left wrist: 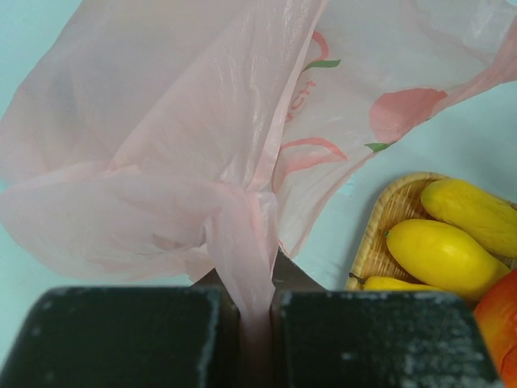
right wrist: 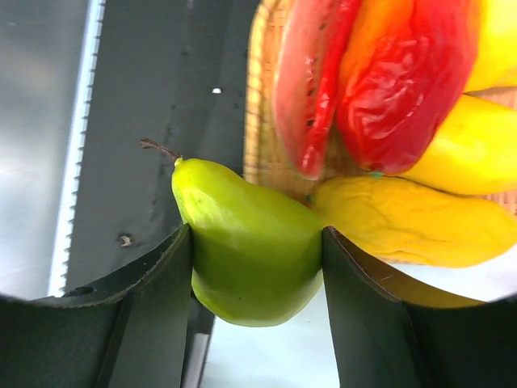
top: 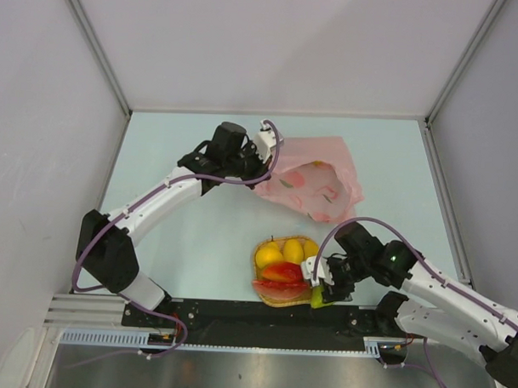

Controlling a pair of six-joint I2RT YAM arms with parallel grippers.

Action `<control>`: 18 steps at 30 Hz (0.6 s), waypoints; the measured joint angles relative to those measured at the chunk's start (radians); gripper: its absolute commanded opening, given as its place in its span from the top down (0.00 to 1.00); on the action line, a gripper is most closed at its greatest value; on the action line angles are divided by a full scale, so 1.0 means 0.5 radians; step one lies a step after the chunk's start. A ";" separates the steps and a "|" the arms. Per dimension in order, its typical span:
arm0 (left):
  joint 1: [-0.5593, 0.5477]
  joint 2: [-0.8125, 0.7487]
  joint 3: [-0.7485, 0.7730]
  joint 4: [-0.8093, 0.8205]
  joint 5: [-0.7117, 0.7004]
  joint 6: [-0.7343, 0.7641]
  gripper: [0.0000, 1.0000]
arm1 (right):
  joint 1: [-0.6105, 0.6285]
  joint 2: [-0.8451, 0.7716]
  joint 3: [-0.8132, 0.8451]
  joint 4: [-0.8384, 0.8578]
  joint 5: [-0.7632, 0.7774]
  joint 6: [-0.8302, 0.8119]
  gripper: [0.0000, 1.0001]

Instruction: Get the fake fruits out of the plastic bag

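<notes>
The pink plastic bag (top: 314,189) lies at the back of the table, its mouth open. My left gripper (top: 265,143) is shut on a bunched edge of the plastic bag (left wrist: 242,250). My right gripper (top: 322,294) is shut on a green pear (right wrist: 250,242), held beside the near right corner of the woven tray (top: 261,249). In the tray lie yellow fruits (top: 282,250) and a red watermelon slice (top: 282,276). The right wrist view shows the red slice (right wrist: 311,89), a red-orange fruit (right wrist: 404,81) and a yellow mango (right wrist: 412,222) just past the pear.
A black rail (top: 238,317) with the arm bases runs along the near edge, right in front of the pear. White walls enclose the table on three sides. The left wrist view shows the tray rim (left wrist: 367,242) with yellow fruits (left wrist: 440,250) close to the bag.
</notes>
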 measured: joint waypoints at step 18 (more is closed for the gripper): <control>0.000 0.001 -0.056 0.043 0.023 -0.018 1.00 | 0.010 0.095 -0.133 0.383 0.079 -0.033 0.69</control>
